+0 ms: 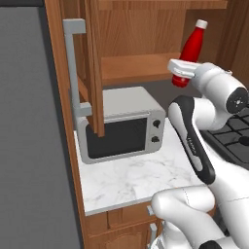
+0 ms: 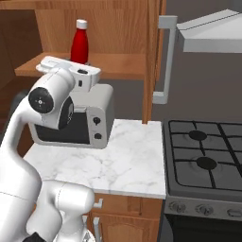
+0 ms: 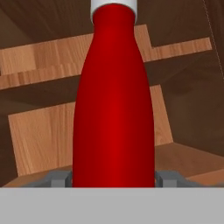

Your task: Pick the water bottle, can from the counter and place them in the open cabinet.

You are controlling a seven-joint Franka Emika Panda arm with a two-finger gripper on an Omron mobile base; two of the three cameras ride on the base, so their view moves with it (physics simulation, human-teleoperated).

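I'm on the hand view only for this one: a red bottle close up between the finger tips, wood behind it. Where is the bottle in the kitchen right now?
Observer: The water bottle is up at the open cabinet, in front of its wooden shelf, held by the gripper low on its body.
Operator: Is it upright?
Observer: Nearly. In the left base view it leans a little, white cap uppermost.
Operator: What is below the cabinet?
Observer: A grey microwave on a marble counter, with the cabinet door swung open above it.
Operator: Anything beside that?
Observer: A gas stove to the right of the counter.
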